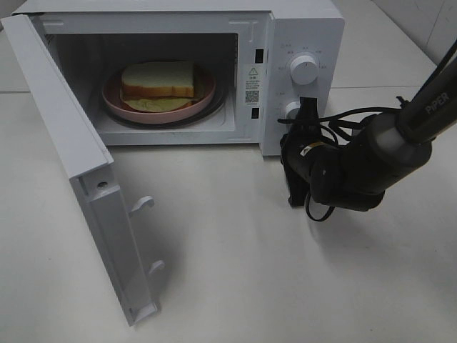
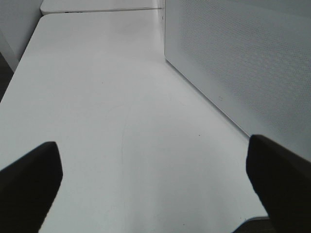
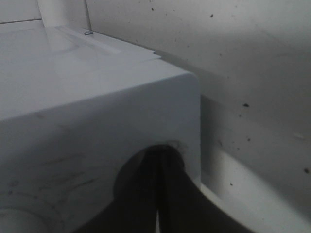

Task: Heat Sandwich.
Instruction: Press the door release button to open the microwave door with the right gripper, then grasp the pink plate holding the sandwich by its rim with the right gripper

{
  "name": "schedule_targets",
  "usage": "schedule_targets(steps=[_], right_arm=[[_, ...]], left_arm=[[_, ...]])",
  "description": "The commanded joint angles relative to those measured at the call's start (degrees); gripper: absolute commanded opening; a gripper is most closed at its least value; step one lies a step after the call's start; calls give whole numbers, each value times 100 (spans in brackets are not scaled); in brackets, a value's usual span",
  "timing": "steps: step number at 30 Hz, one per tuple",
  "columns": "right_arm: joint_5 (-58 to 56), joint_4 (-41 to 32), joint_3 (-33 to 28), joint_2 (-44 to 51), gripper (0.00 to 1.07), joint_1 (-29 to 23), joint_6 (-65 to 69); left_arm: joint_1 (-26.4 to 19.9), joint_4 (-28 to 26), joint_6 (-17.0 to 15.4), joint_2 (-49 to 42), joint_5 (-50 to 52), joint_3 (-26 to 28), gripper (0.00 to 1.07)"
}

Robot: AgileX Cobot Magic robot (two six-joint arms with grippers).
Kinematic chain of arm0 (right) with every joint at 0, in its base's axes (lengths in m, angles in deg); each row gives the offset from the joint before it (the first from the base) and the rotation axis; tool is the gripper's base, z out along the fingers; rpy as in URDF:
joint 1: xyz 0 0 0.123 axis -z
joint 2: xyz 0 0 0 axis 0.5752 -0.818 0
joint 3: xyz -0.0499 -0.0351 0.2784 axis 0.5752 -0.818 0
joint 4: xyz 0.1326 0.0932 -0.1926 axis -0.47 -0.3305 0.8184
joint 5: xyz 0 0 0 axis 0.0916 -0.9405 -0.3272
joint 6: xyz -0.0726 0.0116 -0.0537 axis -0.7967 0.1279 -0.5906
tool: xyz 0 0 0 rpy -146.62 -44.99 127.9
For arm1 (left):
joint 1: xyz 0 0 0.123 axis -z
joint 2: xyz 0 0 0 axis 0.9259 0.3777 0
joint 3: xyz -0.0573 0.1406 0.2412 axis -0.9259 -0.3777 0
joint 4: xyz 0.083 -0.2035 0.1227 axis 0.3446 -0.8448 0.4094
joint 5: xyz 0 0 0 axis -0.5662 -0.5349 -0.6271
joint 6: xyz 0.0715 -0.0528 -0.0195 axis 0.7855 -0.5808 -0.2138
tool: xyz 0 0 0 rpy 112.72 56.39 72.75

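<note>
White table (image 1: pixel 250 286) under everything. On it, white microwave (image 1: pixel 300 28), with door (image 1: pixel 78 179) swung wide open to the left. Right gripper (image 1: pixel 307 107), black, closed with fingers pressed together and holding nothing, tip at the control panel. Left gripper (image 2: pixel 153 145) spread wide, empty, low above bare table beside a dotted white panel. Inside the oven cavity, round pink plate (image 1: pixel 114 100). On that plate, lying flat, the sandwich (image 1: pixel 158 78). Just beside the right gripper's tip, lower knob (image 1: pixel 291 108).
</note>
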Motion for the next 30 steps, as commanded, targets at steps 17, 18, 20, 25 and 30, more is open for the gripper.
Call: schedule_targets(steps=[17, 18, 20, 25, 30], right_arm=[[183, 642, -1570, 1209, 0, -332, 52], [109, 642, -1639, 1283, 1, -372, 29], [-23, 642, -1805, 1438, 1, -424, 11], [-590, 791, -2149, 1977, 2, -424, -172], [-1444, 894, -2424, 2607, 3, -418, -911]], left_arm=[[-29, -29, 17, -23, 69, -6, 98], [-29, -29, 17, -23, 69, -6, 98], [-29, -29, 17, -23, 69, -6, 98], [-29, -29, 17, -23, 69, -6, 98], [-29, -29, 17, -23, 69, -6, 98]])
